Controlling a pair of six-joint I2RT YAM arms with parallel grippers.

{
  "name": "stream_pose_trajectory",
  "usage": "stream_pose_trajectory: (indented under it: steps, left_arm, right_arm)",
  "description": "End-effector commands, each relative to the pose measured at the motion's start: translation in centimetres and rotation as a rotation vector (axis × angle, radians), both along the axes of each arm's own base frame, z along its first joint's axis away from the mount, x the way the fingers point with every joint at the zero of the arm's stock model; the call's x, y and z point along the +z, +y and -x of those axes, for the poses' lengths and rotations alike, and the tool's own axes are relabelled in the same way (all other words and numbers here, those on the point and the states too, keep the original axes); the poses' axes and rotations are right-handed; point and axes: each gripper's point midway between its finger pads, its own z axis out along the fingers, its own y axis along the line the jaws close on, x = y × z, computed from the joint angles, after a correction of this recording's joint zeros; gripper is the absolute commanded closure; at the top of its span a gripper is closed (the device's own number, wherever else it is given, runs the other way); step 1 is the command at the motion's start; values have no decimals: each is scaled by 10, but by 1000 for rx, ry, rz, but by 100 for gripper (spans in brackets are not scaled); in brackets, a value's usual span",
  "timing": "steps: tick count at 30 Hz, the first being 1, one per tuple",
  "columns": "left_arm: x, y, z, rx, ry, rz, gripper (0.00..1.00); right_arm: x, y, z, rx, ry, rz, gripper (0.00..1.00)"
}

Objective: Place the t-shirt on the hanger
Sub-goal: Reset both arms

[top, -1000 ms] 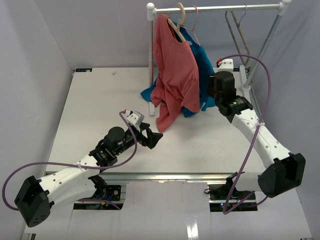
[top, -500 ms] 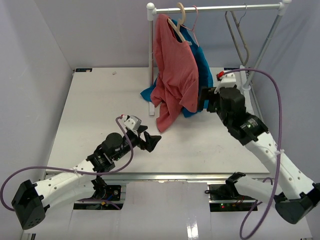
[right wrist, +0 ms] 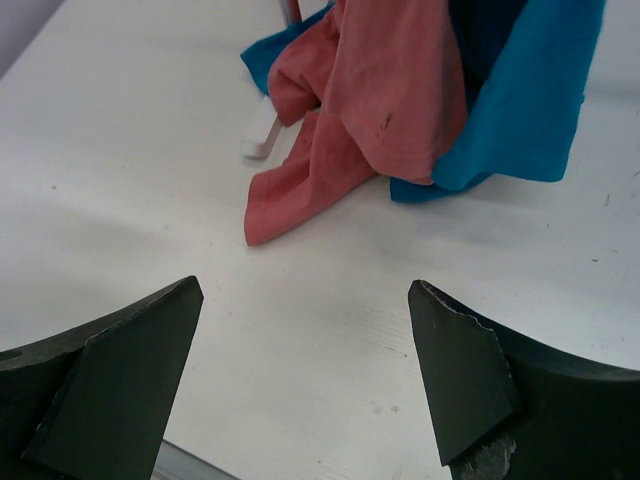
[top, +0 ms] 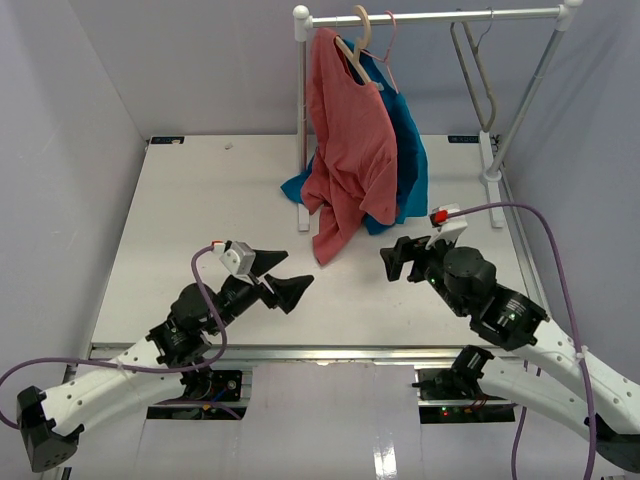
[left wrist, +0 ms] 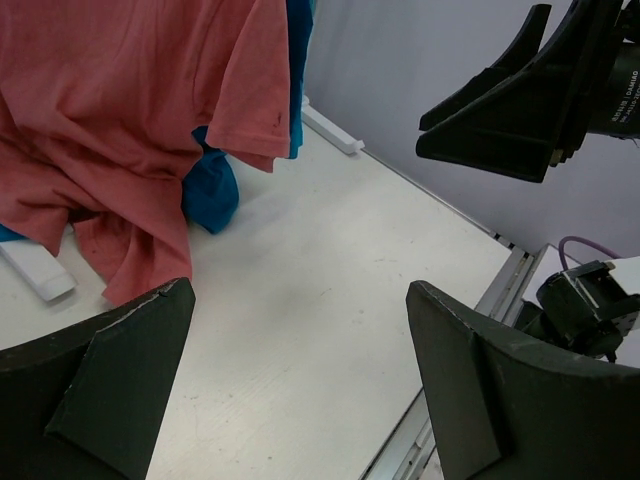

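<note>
Coral t-shirt (top: pixel 350 150) (plain), blue shirt (top: pixel 412 160), beige hanger (top: pixel 360 25)

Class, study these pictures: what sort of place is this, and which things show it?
Probably a robotics lab test cell, not a home: a left arm and right arm bolted to a white table, plain walls around it, and a small clothes rail holding a red t-shirt.

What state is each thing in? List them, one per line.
red t-shirt: hanging on the hanger, hem touching the table
hanger: hooked on the rail, carrying the red t-shirt
blue t-shirt: hanging beside the red t-shirt, bottom on the table
grey hanger: on the rail, bare
left gripper: open, empty
right gripper: open, empty
</note>
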Motion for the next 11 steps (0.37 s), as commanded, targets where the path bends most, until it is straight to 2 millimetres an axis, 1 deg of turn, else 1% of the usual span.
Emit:
stream_pose_trajectory:
  steps: [1,5,11]
  left_arm:
    - [13,5,5,2,-12,38,2]
    - [11,4,5,2,-11,32,2]
    - [11,5,4,6,-17,37,2]
  right_arm:
    - [28,-17,-4,-88,-81,-89,10]
    - [31,-26,-2,-110,-97,-93,10]
    - [29,-28,-1,-104,-101,-78,10]
